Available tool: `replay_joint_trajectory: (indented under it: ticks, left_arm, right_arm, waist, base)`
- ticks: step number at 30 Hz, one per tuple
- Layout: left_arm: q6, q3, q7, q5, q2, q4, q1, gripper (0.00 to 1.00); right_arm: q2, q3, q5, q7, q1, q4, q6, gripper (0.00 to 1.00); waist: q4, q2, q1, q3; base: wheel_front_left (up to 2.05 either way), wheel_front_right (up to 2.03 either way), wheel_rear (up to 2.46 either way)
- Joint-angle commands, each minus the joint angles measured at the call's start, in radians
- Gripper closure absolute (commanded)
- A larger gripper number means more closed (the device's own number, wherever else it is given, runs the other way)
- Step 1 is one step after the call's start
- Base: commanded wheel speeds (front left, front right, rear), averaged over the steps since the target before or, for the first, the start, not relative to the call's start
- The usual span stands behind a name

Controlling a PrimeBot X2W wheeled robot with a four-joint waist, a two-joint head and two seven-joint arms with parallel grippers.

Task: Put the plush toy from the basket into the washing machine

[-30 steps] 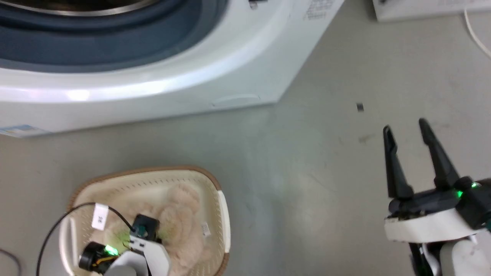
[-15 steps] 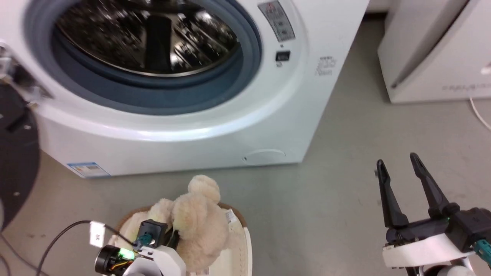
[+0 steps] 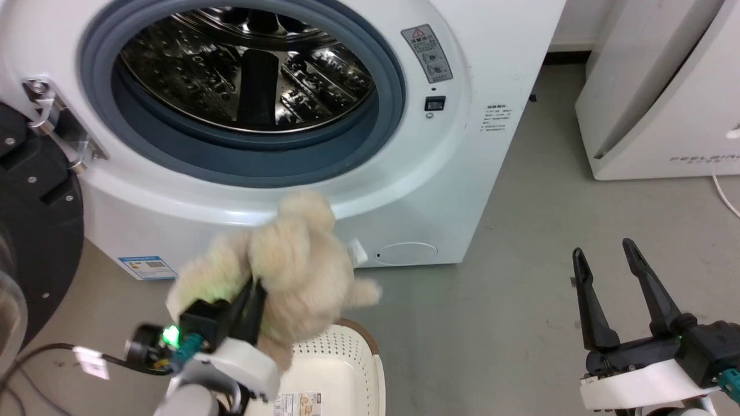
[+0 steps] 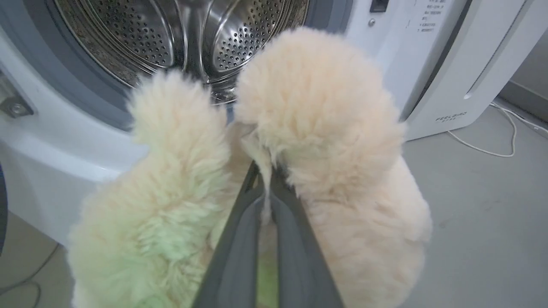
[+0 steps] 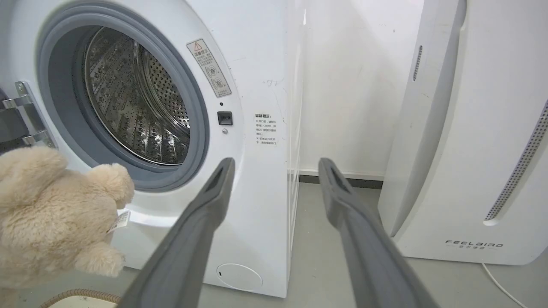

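Head view showed the left gripper (image 3: 257, 286) clamped on the plush toy (image 3: 298, 263), held above the basket (image 3: 352, 358) before the open washing machine (image 3: 480, 63); the right gripper (image 3: 601, 249) hovered well apart, fingers spread.

Both arms are the same build: long dark tapered fingers (image 3: 652, 289) on a black block, then a glossy white cuff (image 3: 636, 386). The right gripper (image 3: 603, 249), lower right of the head view, has a tiny green light (image 3: 676, 331) and a teal plug (image 3: 728, 378). The left gripper (image 3: 253, 294), lower left, glows brighter green and trails a black cable (image 3: 52, 351) with a white tag (image 3: 91, 363). Up close the fingers look matte grey.
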Motion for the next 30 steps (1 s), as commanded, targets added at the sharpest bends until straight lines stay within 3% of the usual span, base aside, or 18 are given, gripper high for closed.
replay_joint_trajectory:
  ticks: [1,8,14,23,30]
  left_arm:
    - [0.008,0.031,-0.006,0.016,0.007,-0.065,0.002,1.0]
    - [-0.015,0.128,-0.006,0.046,0.032,-0.224,-0.052,1.0]
    - [-0.038,0.177,-0.006,0.067,0.071,-0.261,-0.163,1.0]
    - [-0.088,0.209,0.035,0.083,0.184,-0.224,-0.495,1.0]
    - [-0.119,0.179,0.111,0.104,0.293,-0.096,-0.801,1.0]
  right_arm:
    - [0.0,-0.001,-0.002,-0.004,0.012,-0.007,-0.001,0.0]
    - [0.0,0.001,0.002,-0.004,-0.015,-0.022,-0.001,0.0]
    - [0.0,0.001,0.008,-0.004,-0.048,-0.04,-0.001,0.0]
    - [0.0,0.011,0.039,-0.004,-0.121,-0.084,-0.001,0.0]
    - [0.0,0.029,0.076,-0.004,-0.162,-0.108,-0.001,0.0]
  waist:
    - [-0.01,0.0,0.0001,0.014]
    - [-0.051,0.0,0.0001,0.087]
    - [-0.085,0.0,0.0001,0.176]
    - [-0.162,0.0,0.0001,0.376]
    - [-0.215,0.0,0.0001,0.511]
  base:
    - [0.0,0.0,0.0]
    - [0.0,0.0,0.0]
    - [0.0,0.0,0.0]
    - [0.0,0.0,0.0]
    - [0.0,0.0,0.0]
